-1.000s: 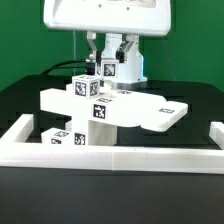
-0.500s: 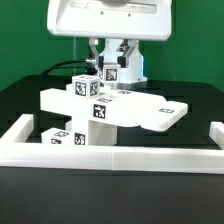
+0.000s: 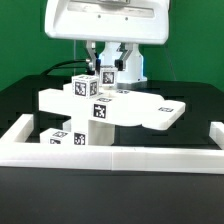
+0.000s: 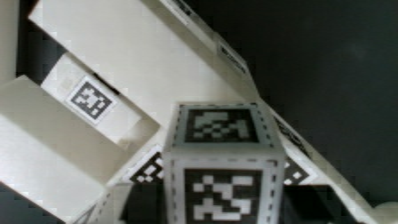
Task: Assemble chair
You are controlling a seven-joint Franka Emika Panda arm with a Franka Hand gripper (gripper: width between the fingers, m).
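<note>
Claw (image 3: 107, 71) first: from my exterior feed it hangs behind the stacked white parts, its fingers (image 3: 123, 62) partly closed around a short tagged block held between them. My wrist feed agrees (it looks straight down on that block (image 4: 221, 165), with tag markers on its faces filling the lower part of the picture), so I read the grip as narrow and closed on the block, not wide open.

The chair parts sit together near the middle of the black bench (image 3: 185, 90). A flat seat plate (image 3: 135, 108) with rounded lobes lies across a blocky tagged piece (image 3: 100, 112), and another tagged cube-like block (image 3: 84, 86) rests on the plate toward the exterior view's left, just beside the held block. A further tagged piece (image 3: 66, 137) lies low on the bench under the plate's edge, close against the long white border wall (image 3: 110, 153) that frames the work area. I cannot tell whether the held block touches the plate.
</note>
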